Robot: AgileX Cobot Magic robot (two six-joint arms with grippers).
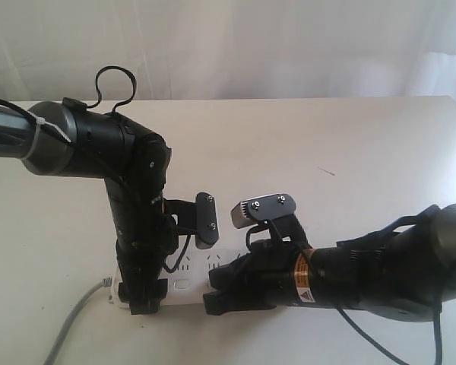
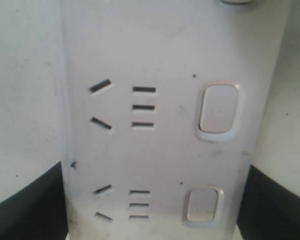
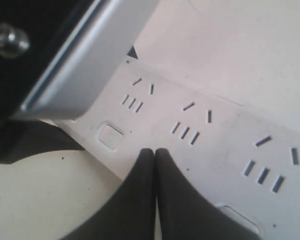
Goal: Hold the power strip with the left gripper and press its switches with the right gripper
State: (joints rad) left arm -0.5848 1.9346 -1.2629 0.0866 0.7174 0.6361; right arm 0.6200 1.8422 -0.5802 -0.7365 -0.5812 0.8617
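Observation:
The white power strip [image 1: 188, 275] lies flat near the table's front edge, mostly hidden by both arms. My left gripper [image 1: 140, 298] comes down from above, its black jaws against the strip's two long sides near the cord end. In the left wrist view the strip [image 2: 160, 145] fills the gap between the jaws, and two switches [image 2: 219, 110] [image 2: 203, 204] show. My right gripper [image 3: 154, 152] is shut, with its tips over the strip below the middle socket group. One switch [image 3: 110, 135] lies beside them and another [image 3: 240, 219] is half hidden. Contact cannot be told.
The grey cord [image 1: 74, 318] trails from the strip's left end to the table's front-left edge. The right arm's grey camera box [image 1: 262, 208] and the left arm's dark camera module [image 1: 206, 219] hang close together above the strip. A white curtain hangs behind the table [image 1: 349, 152].

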